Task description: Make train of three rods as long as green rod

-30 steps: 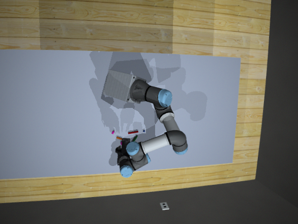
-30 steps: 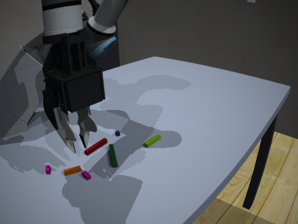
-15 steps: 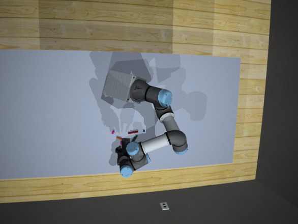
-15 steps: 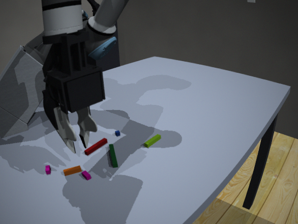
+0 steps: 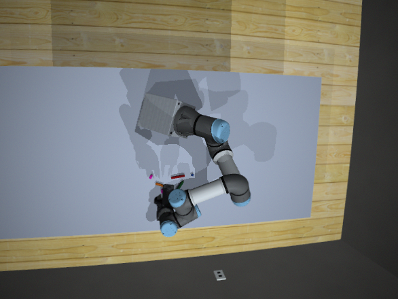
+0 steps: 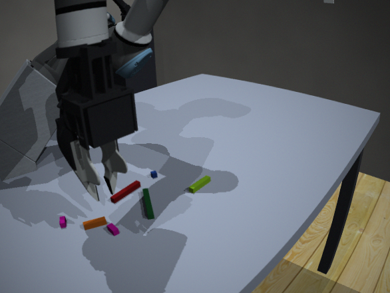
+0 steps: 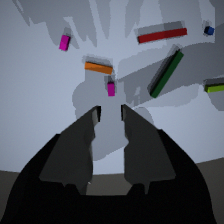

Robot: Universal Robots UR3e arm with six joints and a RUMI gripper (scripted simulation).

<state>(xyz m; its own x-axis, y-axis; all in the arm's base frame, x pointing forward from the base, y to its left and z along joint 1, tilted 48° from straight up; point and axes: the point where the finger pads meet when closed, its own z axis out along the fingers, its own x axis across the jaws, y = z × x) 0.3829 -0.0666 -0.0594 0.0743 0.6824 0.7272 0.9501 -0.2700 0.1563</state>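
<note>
No readable text, label, brand name, number or sign appears on the robot arm [image 5: 208, 191] [image 6: 81, 26], the rods, the table [image 5: 85, 136] [image 6: 266, 150] [image 7: 30, 110] or the small plate [image 5: 219, 274] at the lower part of the top view.

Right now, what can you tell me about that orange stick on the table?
The orange rectangular rod is a short, straight, square-edged bar with a plain surface; its material can't be told. It lies flat on the pale blue-grey table, between two small magenta blocks. One end comes close to the nearer block without touching. Nothing holds it.
</note>
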